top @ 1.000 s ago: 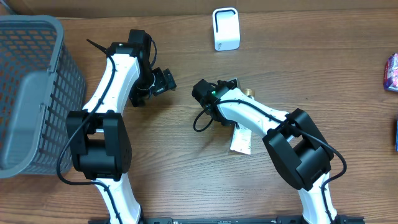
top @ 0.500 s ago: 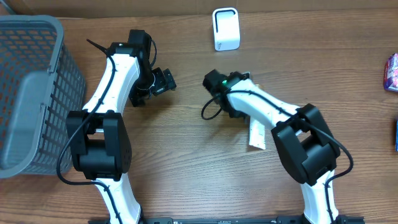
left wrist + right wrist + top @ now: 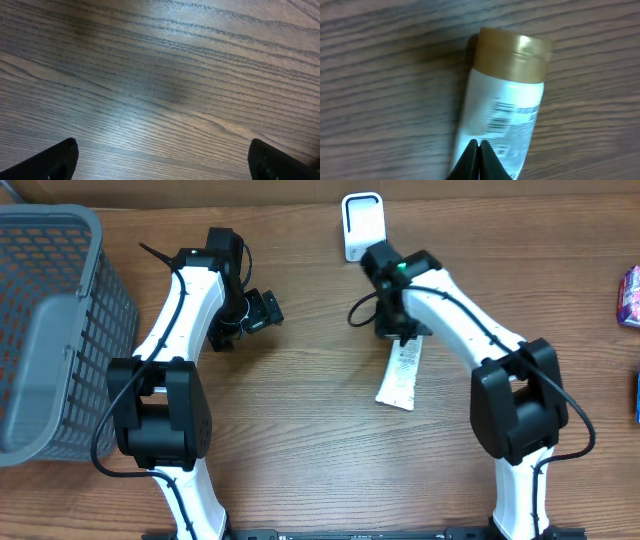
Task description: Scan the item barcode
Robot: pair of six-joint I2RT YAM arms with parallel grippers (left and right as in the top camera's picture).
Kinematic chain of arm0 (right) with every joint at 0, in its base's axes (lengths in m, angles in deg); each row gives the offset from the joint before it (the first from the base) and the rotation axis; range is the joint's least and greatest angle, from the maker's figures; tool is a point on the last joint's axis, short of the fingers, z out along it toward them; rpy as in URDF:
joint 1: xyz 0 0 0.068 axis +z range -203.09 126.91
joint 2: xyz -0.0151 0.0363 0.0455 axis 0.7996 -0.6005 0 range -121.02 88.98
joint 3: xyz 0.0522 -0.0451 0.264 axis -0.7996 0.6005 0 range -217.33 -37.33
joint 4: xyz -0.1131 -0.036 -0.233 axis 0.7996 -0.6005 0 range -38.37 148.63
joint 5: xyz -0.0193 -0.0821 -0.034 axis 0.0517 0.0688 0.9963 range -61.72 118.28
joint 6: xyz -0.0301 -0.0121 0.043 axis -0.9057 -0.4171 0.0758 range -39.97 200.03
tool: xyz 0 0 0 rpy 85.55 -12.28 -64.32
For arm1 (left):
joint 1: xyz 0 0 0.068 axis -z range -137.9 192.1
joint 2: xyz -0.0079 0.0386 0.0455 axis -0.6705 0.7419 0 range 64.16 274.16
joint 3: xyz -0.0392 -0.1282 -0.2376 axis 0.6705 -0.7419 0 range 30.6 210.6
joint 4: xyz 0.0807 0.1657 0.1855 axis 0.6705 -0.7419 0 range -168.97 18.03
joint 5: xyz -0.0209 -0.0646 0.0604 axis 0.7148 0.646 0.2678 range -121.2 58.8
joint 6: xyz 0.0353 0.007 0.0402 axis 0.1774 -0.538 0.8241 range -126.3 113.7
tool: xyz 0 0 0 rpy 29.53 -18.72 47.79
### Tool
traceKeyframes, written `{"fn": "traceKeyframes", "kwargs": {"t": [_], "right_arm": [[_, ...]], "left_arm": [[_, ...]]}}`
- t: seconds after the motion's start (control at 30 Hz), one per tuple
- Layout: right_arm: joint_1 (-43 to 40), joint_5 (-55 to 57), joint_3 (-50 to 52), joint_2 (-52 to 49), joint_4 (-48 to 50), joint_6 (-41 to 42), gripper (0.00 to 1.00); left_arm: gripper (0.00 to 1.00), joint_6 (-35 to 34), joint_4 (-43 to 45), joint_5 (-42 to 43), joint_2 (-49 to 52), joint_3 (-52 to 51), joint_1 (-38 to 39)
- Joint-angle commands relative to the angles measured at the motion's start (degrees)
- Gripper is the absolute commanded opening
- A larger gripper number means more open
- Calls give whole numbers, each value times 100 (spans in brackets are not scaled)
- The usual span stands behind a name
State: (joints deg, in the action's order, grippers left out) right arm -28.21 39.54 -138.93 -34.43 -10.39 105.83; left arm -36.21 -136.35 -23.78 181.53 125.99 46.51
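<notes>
The right claw (image 3: 479, 146) was pinched closed over the white tube (image 3: 507, 112). The left claw (image 3: 165, 157) hung wide open, empty, above the bench (image 3: 150, 60).

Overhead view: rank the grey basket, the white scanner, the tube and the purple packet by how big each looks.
1. grey basket, by far the largest.
2-3. white scanner and tube: close, and the tube is partly covered, so left unranked.
4. purple packet, smallest, though the frame edge cuts it off.
</notes>
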Motion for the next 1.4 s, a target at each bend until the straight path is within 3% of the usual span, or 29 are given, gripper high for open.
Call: {"fn": "traceKeyframes", "kwargs": {"t": [0.0, 0.1, 0.17, 0.27, 0.47, 0.87, 1.0, 1.2, 1.37], "right_arm": [[-367, -791, -28, -48, -15, -407, 14], [-437, -885, 92, -48, -42, -632, 33], [-396, -885, 216, -48, -15, -658, 55], [-258, -704, 365, -48, 98, -682, 75], [63, -435, 415, -48, 321, -678, 90], [-260, -1563, 678, -339, 621, -612, 84], [-437, -1740, 678, -337, 623, -612, 62], [-514, -1735, 431, -323, 487, -614, 38], [-514, -1224, -68, -249, -7, -614, 31]], "left_arm": [[100, -31, -7, -59, 24, 33, 2], [100, -33, 20, -59, 24, 33, 0], [100, -33, 39, -57, 24, 33, 2], [100, -33, 61, -57, 24, 33, 2], [100, -31, 63, -57, 24, 33, 2], [100, -9, 28, -57, 24, 33, 2], [100, -9, 28, -57, 24, 33, 2], [100, -11, 31, -57, 24, 33, 2], [100, -9, 28, -57, 24, 33, 2]]}}
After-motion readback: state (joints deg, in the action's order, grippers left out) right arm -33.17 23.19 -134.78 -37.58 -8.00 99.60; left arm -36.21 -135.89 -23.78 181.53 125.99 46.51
